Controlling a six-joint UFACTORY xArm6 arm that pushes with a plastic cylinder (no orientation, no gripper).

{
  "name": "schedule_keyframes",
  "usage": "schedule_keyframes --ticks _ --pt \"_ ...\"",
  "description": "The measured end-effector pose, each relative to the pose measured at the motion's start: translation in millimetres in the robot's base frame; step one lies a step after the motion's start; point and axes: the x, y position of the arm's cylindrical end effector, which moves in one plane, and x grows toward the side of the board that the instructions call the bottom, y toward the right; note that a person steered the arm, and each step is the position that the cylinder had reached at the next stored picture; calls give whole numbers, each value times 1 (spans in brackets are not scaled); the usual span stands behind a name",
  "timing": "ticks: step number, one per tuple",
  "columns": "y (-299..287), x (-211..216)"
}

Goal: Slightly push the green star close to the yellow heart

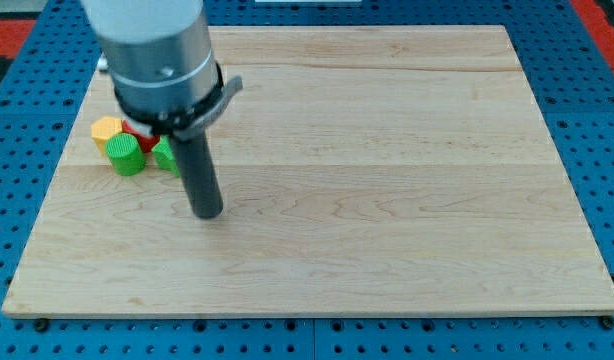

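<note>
**A:** Across the middle of the frame lies the wooden board [387,180], pale and almost bare, resting on a blue pegboard table [587,60]. Everything that matters is crammed into the upper left.

**B:** The arm's grey housing [157,45] fills that corner. Is it carrying anything?

**A:** There's no pincer to open or close, so nothing is held. It ends in a dark rod, and my tip [207,213] sits on the wood just below and to the right of the blocks. I'd guess it stands there because a push from that side would send a block leftward.

**B:** Which blocks can you make out?

**A:** Four, bunched together. A green cylinder-like block [125,155] at lower left, ribbed on its side. Above it, touching, a yellow block [107,128]; I take it for the yellow heart, though its shape is hard to read. A red block [139,135] peeks out behind, mostly hidden by the arm.

**B:** And the green star?

**A:** Probably the green block [166,155] just beside the rod, half covered by it. It's already near the yellow one, with the other green block between them, so only a slight nudge seems needed.
</note>
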Motion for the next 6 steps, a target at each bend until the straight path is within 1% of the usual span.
schedule_keyframes --ticks 1,3,4,5,6 --pt "-53 15" --pt "-101 -38" --pt "-92 -44" --pt "-58 -56" --pt "-35 -69"
